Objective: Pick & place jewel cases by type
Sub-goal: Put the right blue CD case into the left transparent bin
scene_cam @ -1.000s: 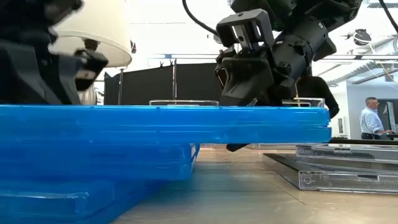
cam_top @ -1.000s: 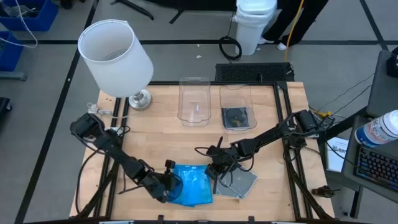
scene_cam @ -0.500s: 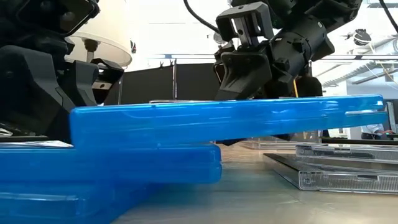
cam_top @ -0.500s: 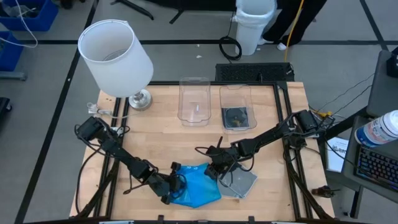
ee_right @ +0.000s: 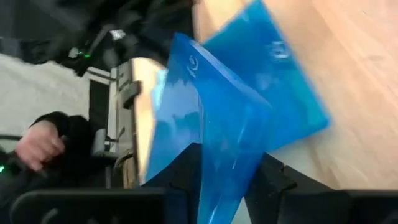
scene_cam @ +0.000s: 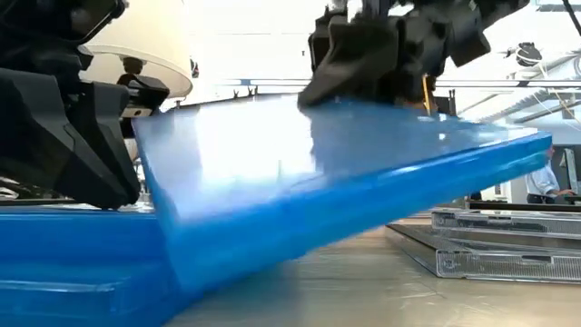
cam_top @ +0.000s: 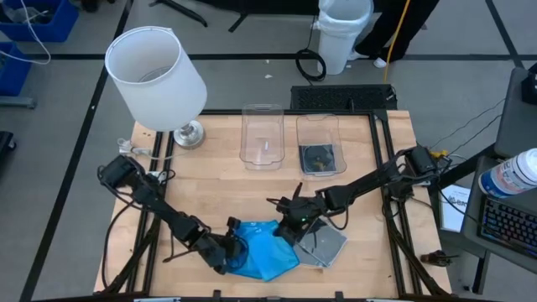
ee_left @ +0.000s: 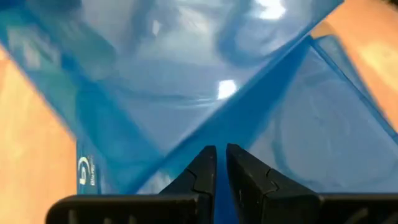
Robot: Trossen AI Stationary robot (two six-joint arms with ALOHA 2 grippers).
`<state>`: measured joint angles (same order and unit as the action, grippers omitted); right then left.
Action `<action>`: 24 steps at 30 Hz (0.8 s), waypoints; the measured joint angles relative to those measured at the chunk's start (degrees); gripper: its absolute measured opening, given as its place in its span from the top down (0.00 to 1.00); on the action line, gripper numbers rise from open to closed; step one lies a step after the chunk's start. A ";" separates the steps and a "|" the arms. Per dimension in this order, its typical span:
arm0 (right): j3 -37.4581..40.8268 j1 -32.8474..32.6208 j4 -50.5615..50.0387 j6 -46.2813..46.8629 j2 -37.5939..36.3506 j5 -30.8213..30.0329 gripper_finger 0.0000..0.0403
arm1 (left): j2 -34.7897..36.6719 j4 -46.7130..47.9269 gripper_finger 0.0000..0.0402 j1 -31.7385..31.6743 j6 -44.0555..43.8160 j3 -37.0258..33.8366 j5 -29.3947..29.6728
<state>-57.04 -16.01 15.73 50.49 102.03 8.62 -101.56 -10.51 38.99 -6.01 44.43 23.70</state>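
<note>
The top bright blue jewel case [cam_top: 270, 256] [scene_cam: 345, 182] [ee_right: 217, 124] is tilted, its right edge raised. Its left end rests on a stack of blue cases [scene_cam: 64, 263] [ee_left: 323, 124] near the table's front. My right gripper [cam_top: 294, 230] [scene_cam: 381, 54] [ee_right: 224, 171] is shut on the raised edge. My left gripper [cam_top: 225, 250] [scene_cam: 82, 136] [ee_left: 221, 152] is shut, at the case's low left end. Grey/clear cases [cam_top: 325, 245] [scene_cam: 490, 245] lie flat to the right of the blue ones. My left gripper's shut fingertips [ee_left: 208, 155] meet the low edge [ee_left: 249, 93] of the tilted blue case, slanting down from the table's left. Whether they pinch anything cannot be told. My right gripper pinches the case's raised right edge [ee_right: 221, 155] between its two fingers [ee_right: 267, 177], slanting down from the right. The case slopes down to its left end on the stack.
Two clear bins stand at the far side: the left one [cam_top: 262, 134] is bare, the right one [cam_top: 319, 144] holds a dark-insert case. A white lamp [cam_top: 155, 71] stands at the far left corner. A person's hand [ee_right: 37, 143] shows beyond the table's edge.
My left gripper barely moved; the top blue case already overhung the stack on the right. The case's right edge then rose with my right gripper, tipping the case while its left end stayed on the stack.
</note>
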 joint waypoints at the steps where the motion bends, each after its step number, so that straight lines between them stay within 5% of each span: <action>1: -0.02 -0.02 0.10 -1.01 -0.64 -0.25 0.81 | 0.42 0.66 0.88 0.16 -0.03 -0.02 0.79; 9: 0.02 -0.68 -1.07 -6.95 -6.68 -2.77 0.93 | 1.83 2.27 0.88 0.59 -0.12 -0.07 2.41; 24: 0.07 -0.89 -3.90 -15.15 -18.05 -14.73 0.93 | 1.83 1.84 0.88 0.63 0.12 -0.05 1.91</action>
<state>-56.97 -16.90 11.84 35.34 83.98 -6.10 -99.72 -8.68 39.62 -5.89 44.38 25.61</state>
